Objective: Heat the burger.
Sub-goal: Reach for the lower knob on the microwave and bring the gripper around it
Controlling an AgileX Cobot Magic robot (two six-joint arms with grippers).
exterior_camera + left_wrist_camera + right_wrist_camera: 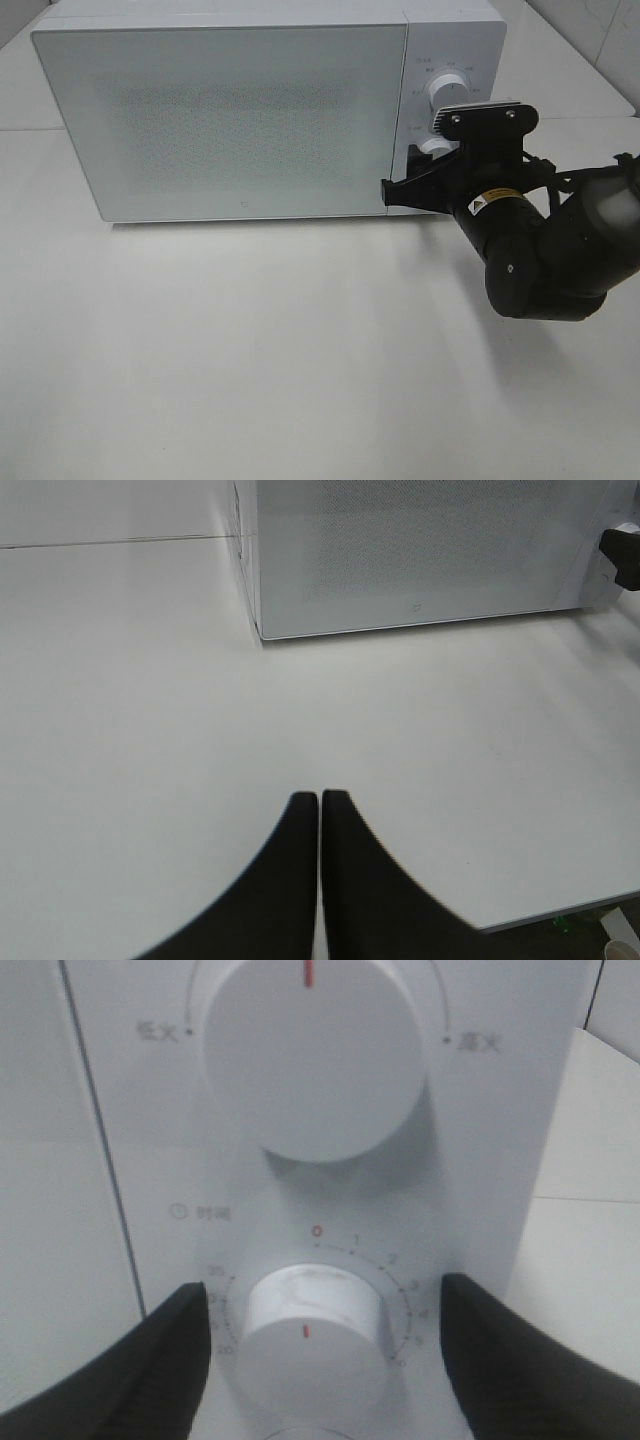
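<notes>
R claw (322, 1296) open, astride timer knob (308, 1342)

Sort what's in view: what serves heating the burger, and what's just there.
In use: microwave, door shut; lower timer knob; right gripper, open, either side of that knob.
Idle: upper knob; left gripper, shut over the table. No burger visible.

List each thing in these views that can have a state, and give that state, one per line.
Microwave door: shut.
Upper knob: red mark pointing straight up.
Timer knob: red mark at 0.
Left gripper: shut, empty, over the table.
Right gripper: open, straddling the timer knob.
</notes>
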